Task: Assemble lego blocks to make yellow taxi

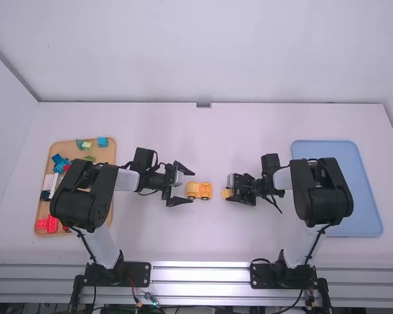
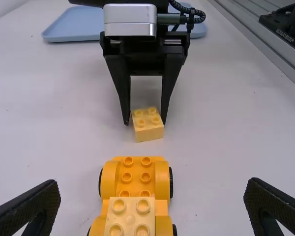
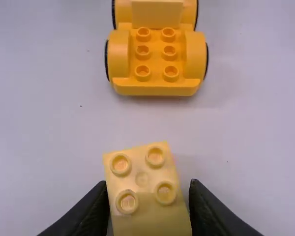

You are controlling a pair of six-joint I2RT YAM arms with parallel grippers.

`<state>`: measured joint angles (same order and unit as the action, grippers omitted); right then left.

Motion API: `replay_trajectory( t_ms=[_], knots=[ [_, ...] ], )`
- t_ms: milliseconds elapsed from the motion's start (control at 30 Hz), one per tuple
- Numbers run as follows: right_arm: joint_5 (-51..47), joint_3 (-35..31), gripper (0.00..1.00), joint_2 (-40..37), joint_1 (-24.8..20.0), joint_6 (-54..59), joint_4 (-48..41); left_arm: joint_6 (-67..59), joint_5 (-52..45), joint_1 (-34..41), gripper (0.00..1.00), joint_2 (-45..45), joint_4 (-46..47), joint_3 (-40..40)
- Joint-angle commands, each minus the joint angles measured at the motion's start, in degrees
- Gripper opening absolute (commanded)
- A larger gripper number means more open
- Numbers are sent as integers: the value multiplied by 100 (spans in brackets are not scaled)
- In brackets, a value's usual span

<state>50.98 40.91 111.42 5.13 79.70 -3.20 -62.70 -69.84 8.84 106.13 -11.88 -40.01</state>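
Note:
My left gripper (image 1: 183, 184) stands open at the left side of the yellow-orange car base (image 1: 198, 190). In the left wrist view the left gripper (image 2: 152, 194) has its fingers wide apart, with the car base (image 2: 128, 173) between and beyond them. A pale yellow brick (image 2: 130, 219) sits on the near half of the base. Right of the car in the high view, my right gripper (image 1: 232, 187) is low and closing on another pale yellow brick (image 1: 227, 193). In the right wrist view that brick (image 3: 142, 179) sits slightly turned between the fingers of the right gripper (image 3: 149, 189), apart from the car.
A wooden tray (image 1: 42, 217) with red, blue, green and other blocks lies at the left, partly under the left arm. A blue tray (image 1: 367, 219) lies at the right, partly behind the right arm. White table (image 1: 203, 144) surrounds the car.

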Motion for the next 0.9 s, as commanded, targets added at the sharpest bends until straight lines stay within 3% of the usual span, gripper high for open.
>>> replay_trajectory(
  t_ms=[0, 200, 533, 667, 867],
  knots=[
    [-17, 39, 40, 68, -76, -28, -48, 33, -103, -11, 99, 50, 2, -59],
    [42, 39, 25, 68, -101, -13, -66, 28, -98, 33, 99, 50, 2, -59],
    [645, 136, 22, -481, -44, -398, -437, 35, 520, 179, 99, 385, -372, -66],
    [568, 299, 22, -911, 214, -570, -820, 33, 398, 175, 99, 699, -671, -59],
    [284, 337, 22, -1016, 693, -1532, -223, 35, 542, 289, 100, 914, -938, -61]
  ],
)
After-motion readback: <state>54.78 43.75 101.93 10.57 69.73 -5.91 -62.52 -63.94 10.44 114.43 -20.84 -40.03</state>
